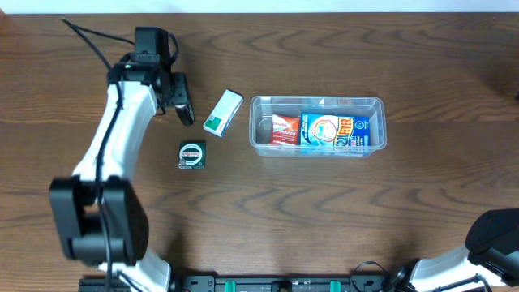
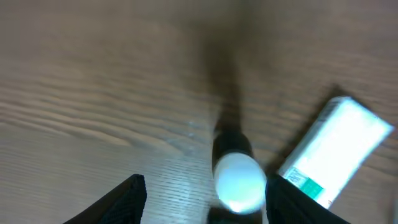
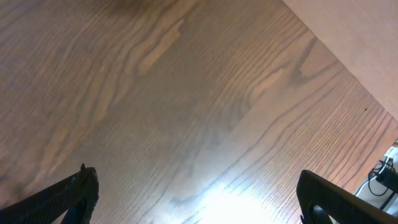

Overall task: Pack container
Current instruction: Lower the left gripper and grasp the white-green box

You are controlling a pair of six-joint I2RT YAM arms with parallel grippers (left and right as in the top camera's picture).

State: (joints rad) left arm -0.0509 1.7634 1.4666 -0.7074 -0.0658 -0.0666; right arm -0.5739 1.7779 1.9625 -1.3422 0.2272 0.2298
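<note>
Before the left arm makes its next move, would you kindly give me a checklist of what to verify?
1. Left gripper empty, jaws apart: ok.
2. Left gripper lined up on the white and green box: not ok, the box lies off to one side of it.
3. Box free to lift: ok, nothing touches it.
4. Room in the container beside the red pack and blue box: cannot tell.
5. Black packet out of the way: ok, it lies apart.
6. Right gripper open, over bare wood: ok.
</note>
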